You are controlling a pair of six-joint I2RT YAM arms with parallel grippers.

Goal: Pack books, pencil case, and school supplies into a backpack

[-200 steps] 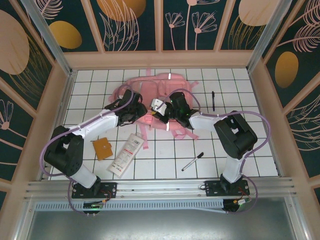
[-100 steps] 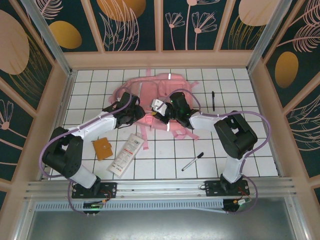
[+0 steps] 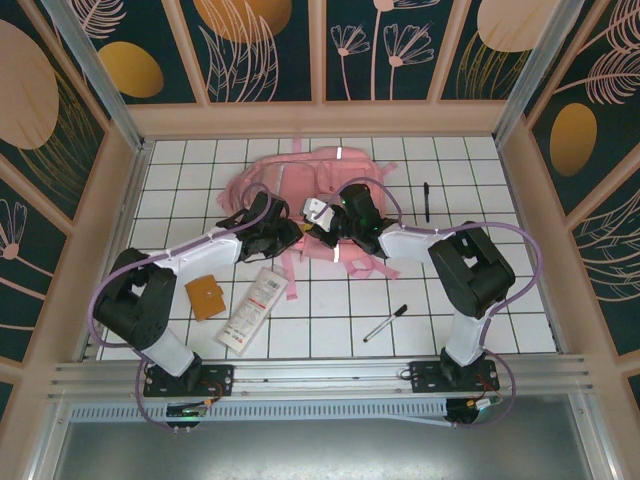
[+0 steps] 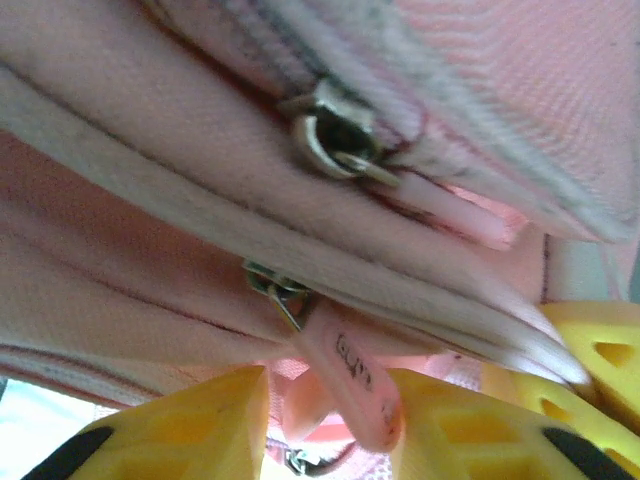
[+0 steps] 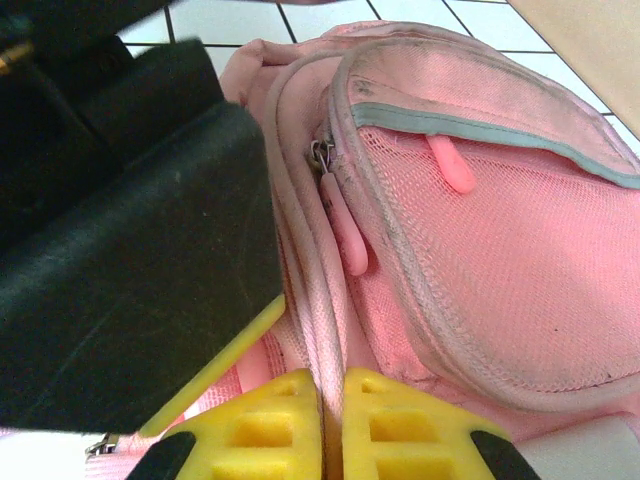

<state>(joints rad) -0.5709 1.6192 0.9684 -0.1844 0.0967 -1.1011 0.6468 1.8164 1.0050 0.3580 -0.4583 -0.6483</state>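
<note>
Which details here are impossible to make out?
- Top view: the left gripper and right gripper cover the middle of the backpack.
- Left wrist view: zipper pull lettering is blurred; the bottom edge cuts the left gripper, grip unclear.
- Top view: printing on the pencil case is too small.

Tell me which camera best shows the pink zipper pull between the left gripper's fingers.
Left wrist view: the zipper pull hangs close up between the left gripper's parted fingers. In the top external view it is too small to make out on the backpack. Right wrist view has pink pulls, unclear whether this one.
</note>
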